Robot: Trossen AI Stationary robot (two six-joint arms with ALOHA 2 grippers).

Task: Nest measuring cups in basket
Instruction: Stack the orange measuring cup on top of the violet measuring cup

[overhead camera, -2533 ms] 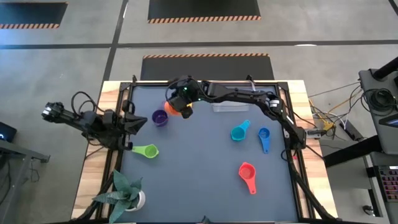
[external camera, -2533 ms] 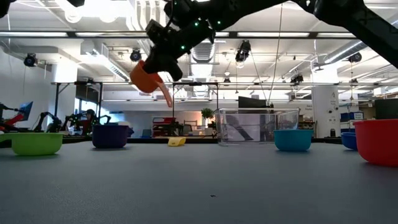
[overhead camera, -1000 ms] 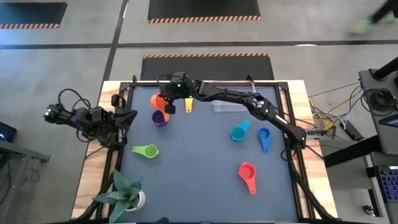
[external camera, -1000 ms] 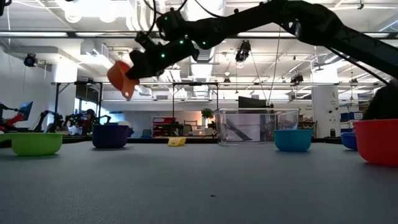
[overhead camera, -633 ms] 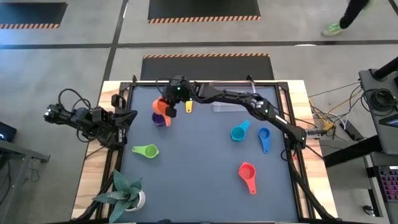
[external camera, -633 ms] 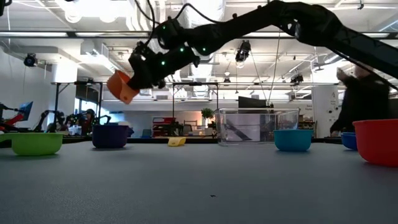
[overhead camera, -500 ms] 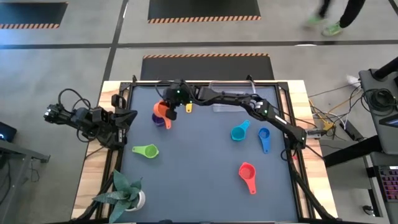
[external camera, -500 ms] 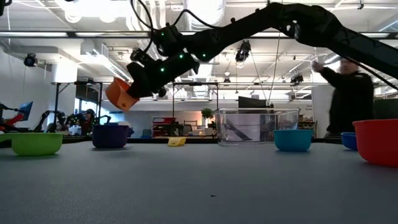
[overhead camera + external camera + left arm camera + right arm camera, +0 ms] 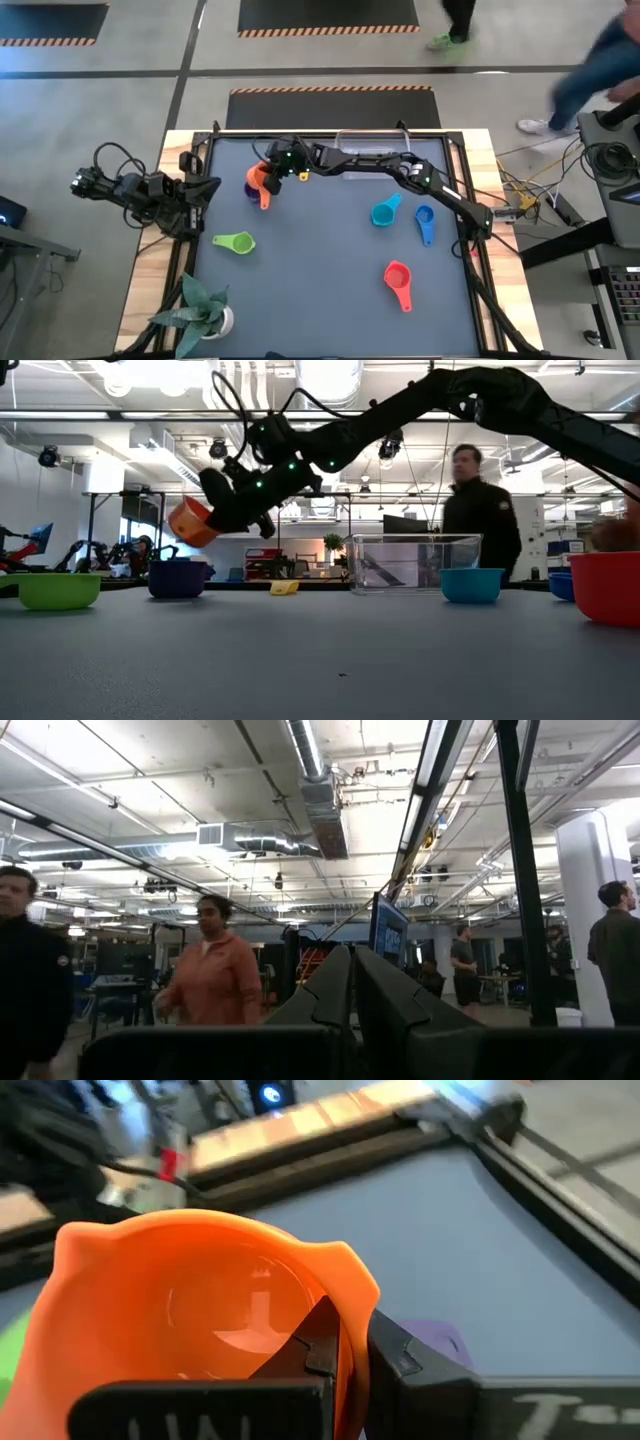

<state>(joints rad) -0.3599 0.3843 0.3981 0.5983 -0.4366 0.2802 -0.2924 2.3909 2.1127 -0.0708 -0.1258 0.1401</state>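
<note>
My right gripper (image 9: 352,1332) is shut on the orange measuring cup (image 9: 257,180), which hangs just above the purple cup (image 9: 178,578) at the table's far left. In the high view the orange cup covers most of the purple one. The clear basket (image 9: 368,166) stands at the far edge, and a yellow cup (image 9: 303,175) lies left of it. Cyan (image 9: 385,212), blue (image 9: 425,222), red (image 9: 398,280) and green (image 9: 235,242) cups sit with their bases on the mat. My left gripper (image 9: 351,982) is shut at the left edge, pointing up into the room. My right gripper pinches the orange cup's wall at the rim (image 9: 345,1305), one finger (image 9: 318,1342) inside the bowl and the other (image 9: 400,1358) outside. The fingers come slanting down from the table's right. The cup hangs clear of the table, slightly tilted, its handle (image 9: 265,200) toward the near edge.
A potted plant (image 9: 200,310) stands at the near left corner. Dark frame rails (image 9: 475,270) run along the mat's edges. People walk on the floor beyond the far edge. Bare mat (image 9: 320,260) lies in the middle.
My right gripper has sunk toward the purple cup and rolled about its own line, staying shut on the orange cup. The cup has turned from hanging steeply tilted to nearly mouth-up and hangs lower, over the purple cup.
</note>
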